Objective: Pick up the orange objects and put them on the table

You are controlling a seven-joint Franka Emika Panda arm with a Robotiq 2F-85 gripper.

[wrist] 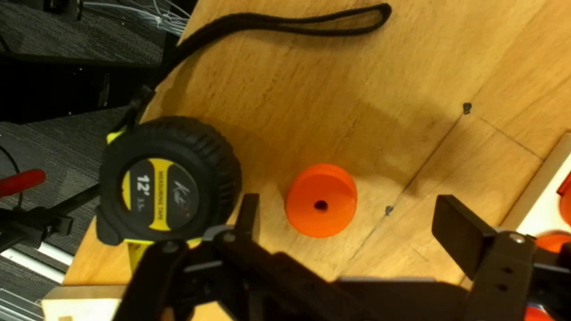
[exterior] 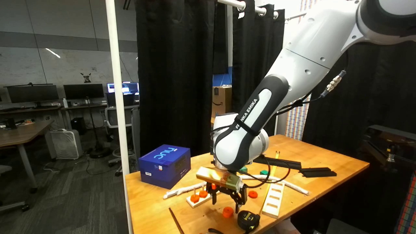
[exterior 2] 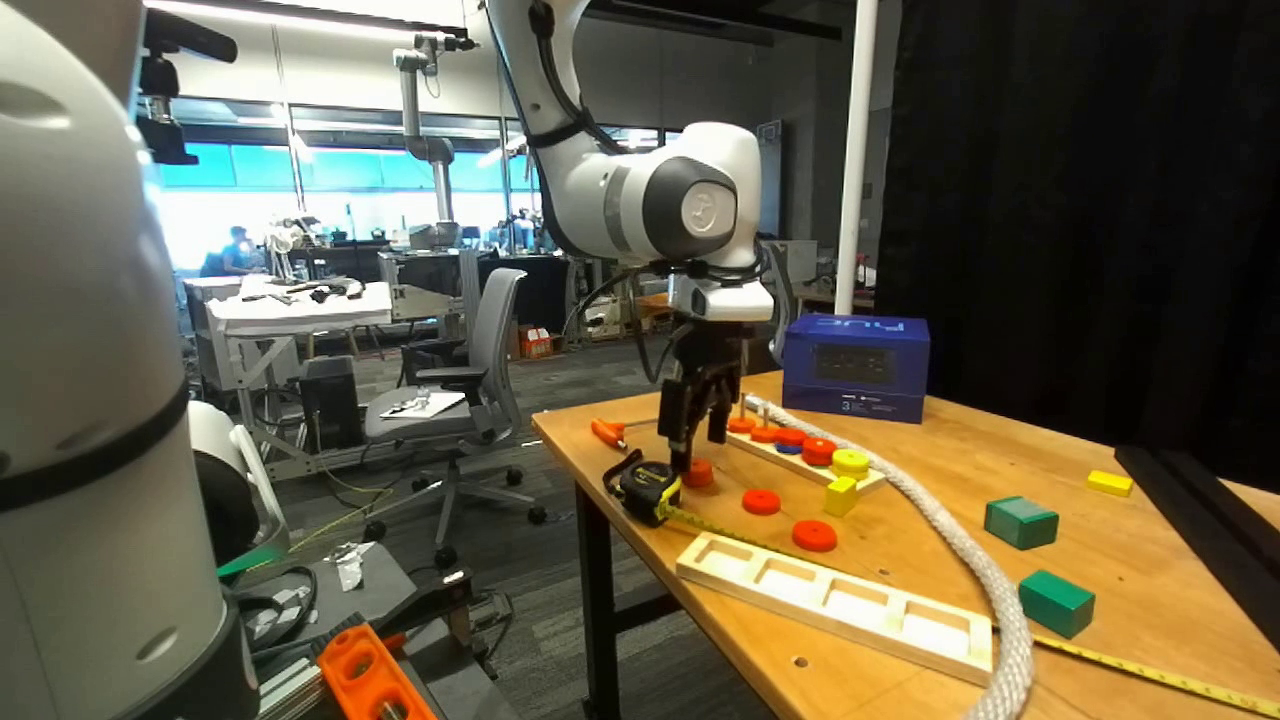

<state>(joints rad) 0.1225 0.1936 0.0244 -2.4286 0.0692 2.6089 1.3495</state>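
Tape measure (exterior: 248,220): black and yellow, lying right by the edge of the wooden table (exterior: 152,211) taken here as the near edge.
Thick orange disc (wrist: 321,195): centre-holed, flat on the table close to the near edge; just beside the tape measure, the two apart.
Robotiq gripper (exterior: 226,206): pointing down over that disc, its jaws spread well apart. In the wrist view the disc shows between the fingers (wrist: 461,234), bare wood visible on both sides of it. Fingertip clearance above the table is small.
Pale four-compartment tray (exterior 2: 840,622): one end beside the near edge; the tape measure's yellow blade (exterior 2: 1150,671) runs out past it.
Flat orange-red discs (exterior 2: 761,501): two on the table, apart from each other, between the tray and the wooden peg board (exterior 2: 866,482).
Peg board: farther in from the near edge; orange discs (exterior: 195,198) sit around the pegs at one end, a yellow disc (exterior 2: 850,461) shows toward the other, and a yellow block (exterior 2: 838,497) stands just beside the board.
White rope (exterior 2: 1012,630): curves along the far side of the peg board.
Green blocks (exterior 2: 1057,603): two, between the rope and the black bars (exterior: 318,172), which lie toward the right corner in an exterior view.
Blue NUC box (exterior: 164,166): at the far left corner in an exterior view.
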